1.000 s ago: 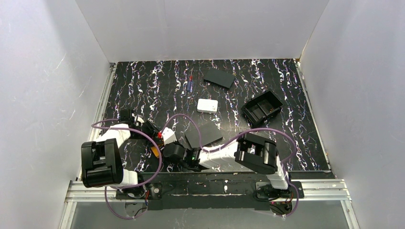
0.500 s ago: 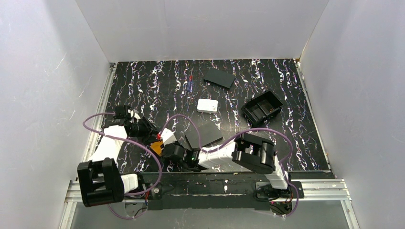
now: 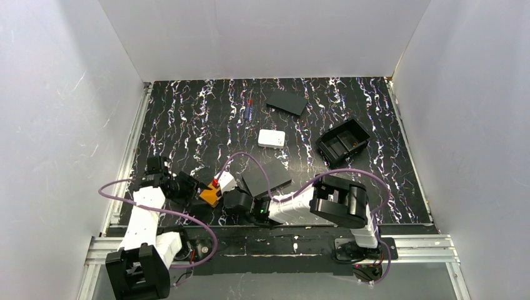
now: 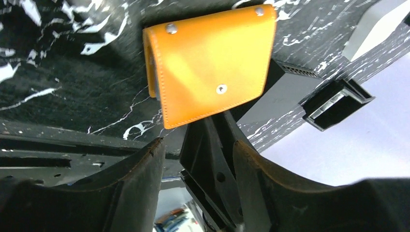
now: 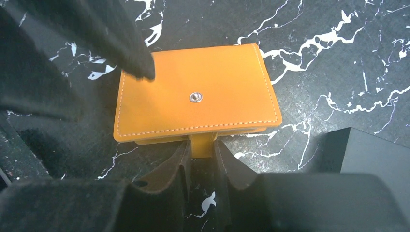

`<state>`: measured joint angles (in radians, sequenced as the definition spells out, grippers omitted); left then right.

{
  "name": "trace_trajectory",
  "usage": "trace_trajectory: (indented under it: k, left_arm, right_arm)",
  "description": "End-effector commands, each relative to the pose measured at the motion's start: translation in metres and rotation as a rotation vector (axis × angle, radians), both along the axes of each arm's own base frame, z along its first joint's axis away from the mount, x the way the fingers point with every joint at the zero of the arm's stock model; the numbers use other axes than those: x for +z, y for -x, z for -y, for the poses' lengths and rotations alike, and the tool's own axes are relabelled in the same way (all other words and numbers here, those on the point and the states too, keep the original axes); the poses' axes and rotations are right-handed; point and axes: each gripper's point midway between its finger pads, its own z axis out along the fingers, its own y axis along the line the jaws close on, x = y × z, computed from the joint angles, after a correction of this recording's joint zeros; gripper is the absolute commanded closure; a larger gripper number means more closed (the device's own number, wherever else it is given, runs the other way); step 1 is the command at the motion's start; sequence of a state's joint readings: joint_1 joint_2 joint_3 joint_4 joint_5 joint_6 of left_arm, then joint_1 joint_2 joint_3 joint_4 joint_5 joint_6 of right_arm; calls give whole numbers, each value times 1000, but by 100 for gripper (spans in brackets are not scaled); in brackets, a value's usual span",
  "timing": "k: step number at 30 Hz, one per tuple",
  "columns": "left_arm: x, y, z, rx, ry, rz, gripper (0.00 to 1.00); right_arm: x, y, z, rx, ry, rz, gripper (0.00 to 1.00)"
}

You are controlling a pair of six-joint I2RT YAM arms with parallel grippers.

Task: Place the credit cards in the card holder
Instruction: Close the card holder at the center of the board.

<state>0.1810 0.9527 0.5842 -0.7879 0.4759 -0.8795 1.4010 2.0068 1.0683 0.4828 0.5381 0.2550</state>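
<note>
One card holder (image 3: 210, 195), near table's (image 3: 187, 112) front edge

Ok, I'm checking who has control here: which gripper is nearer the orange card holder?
Right. The right gripper pinches the clasp tab of the card holder. The left gripper stands open just off the far corner; whether it touches is unclear.

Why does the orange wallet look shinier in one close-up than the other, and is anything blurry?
Left wrist view: a bright glare patch lies on the card holder, which sits tilted in frame. Right wrist view: its leather is evenly lit and sharp, but the right gripper, close to the lens, is dark and soft. Top view: even light.
</note>
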Motion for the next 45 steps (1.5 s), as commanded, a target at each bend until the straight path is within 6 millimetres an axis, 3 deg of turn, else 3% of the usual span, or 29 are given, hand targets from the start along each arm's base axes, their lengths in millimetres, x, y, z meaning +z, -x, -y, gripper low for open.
trace_trajectory:
  k: [1, 8, 15, 20, 26, 34, 45]
  left_arm:
    - [-7, 16, 10, 130, 102, -116, 46]
    - [-22, 11, 18, 195, 213, -133, 46]
    - [-42, -5, 12, 171, 194, -108, 65]
    - [-52, -6, 2, 167, 132, -112, 66]
    - [-64, -12, 4, 153, 164, -129, 69]
    - [-60, -25, 6, 127, 194, -103, 83]
    - [-63, -37, -6, 107, 139, -105, 93]
  right_arm:
    - [39, -3, -8, 7, -120, 33, 96]
    - [42, -2, -4, 14, -143, 34, 97]
    - [43, 5, 1, 59, -177, 39, 99]
    - [44, 15, 4, 123, -208, 52, 99]
    - [43, 23, 2, 187, -239, 78, 99]
    - [42, 35, -1, 306, -241, 132, 99]
    - [47, 40, 4, 335, -275, 152, 99]
